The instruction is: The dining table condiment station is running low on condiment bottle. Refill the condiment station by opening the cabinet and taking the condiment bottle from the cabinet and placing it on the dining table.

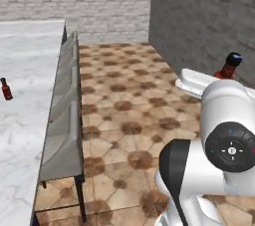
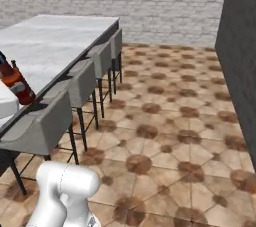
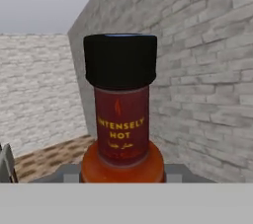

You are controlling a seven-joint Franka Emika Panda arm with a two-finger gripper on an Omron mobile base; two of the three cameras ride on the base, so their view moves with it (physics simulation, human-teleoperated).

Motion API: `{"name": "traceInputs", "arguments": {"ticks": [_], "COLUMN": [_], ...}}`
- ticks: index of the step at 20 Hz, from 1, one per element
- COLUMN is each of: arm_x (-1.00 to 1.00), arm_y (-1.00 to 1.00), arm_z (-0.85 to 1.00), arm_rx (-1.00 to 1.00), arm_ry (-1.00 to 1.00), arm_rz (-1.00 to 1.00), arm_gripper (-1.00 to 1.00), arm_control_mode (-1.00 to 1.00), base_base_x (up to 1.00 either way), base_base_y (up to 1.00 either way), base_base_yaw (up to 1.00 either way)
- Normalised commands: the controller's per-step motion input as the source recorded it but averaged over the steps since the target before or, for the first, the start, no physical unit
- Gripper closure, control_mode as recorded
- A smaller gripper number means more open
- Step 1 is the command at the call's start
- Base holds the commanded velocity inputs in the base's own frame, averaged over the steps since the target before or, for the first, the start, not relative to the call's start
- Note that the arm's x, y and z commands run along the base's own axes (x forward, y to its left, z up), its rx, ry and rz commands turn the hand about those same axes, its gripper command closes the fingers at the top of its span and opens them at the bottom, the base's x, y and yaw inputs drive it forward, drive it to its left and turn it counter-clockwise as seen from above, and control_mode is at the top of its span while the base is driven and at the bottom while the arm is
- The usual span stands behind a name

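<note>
The robot has the condiment bottle [image 3: 121, 114] in its pincer [image 3: 121, 176] and carries it through the air, so the fetching part looks done. In the hand view the bottle stands right in front of the camera, black cap up, its label reading "intensely hot", with the orange-red shoulder sitting low between the grey finger parts. The pincer is closed around the bottle's body at a middling width, not wide and not pinched tight.

From the left base view the same bottle [image 1: 228, 67] pokes up behind the white hand, above the tiled floor [image 1: 129, 115] and near the grey brick wall [image 1: 204, 16]. From the right base view it shows at the left edge [image 2: 15, 82], tilted, in front of the table.

The dining table [image 1: 25, 51] stretches along the left, its marble top bordered by a row of grey stools [image 1: 62, 135]. Another small bottle [image 1: 5, 88] already stands on it, well apart from the carried one.

What is left, as I judge it: bring the bottle over the table top, set it down upright, and let go. The cabinet is nowhere in front of me, so I cannot say how its doors stand.
</note>
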Motion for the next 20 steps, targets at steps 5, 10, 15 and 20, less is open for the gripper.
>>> {"name": "traceInputs", "arguments": {"ticks": [5,10,15,20], "arm_x": [0.00,0.00,0.00,0.00], "arm_y": [0.00,0.00,0.00,0.00], "arm_z": [0.00,0.00,0.00,0.00], "arm_rx": [0.00,0.00,0.00,0.00], "arm_ry": [0.00,0.00,0.00,0.00], "arm_rz": [0.00,0.00,0.00,0.00], "arm_gripper": [1.00,1.00,1.00,1.00], "arm_control_mode": [1.00,1.00,1.00,1.00], "base_base_x": [0.71,0.71,0.75,0.53], "base_base_y": [-0.61,-0.61,-0.62,-0.75], "base_base_yaw": [0.52,0.53,0.51,0.47]}}
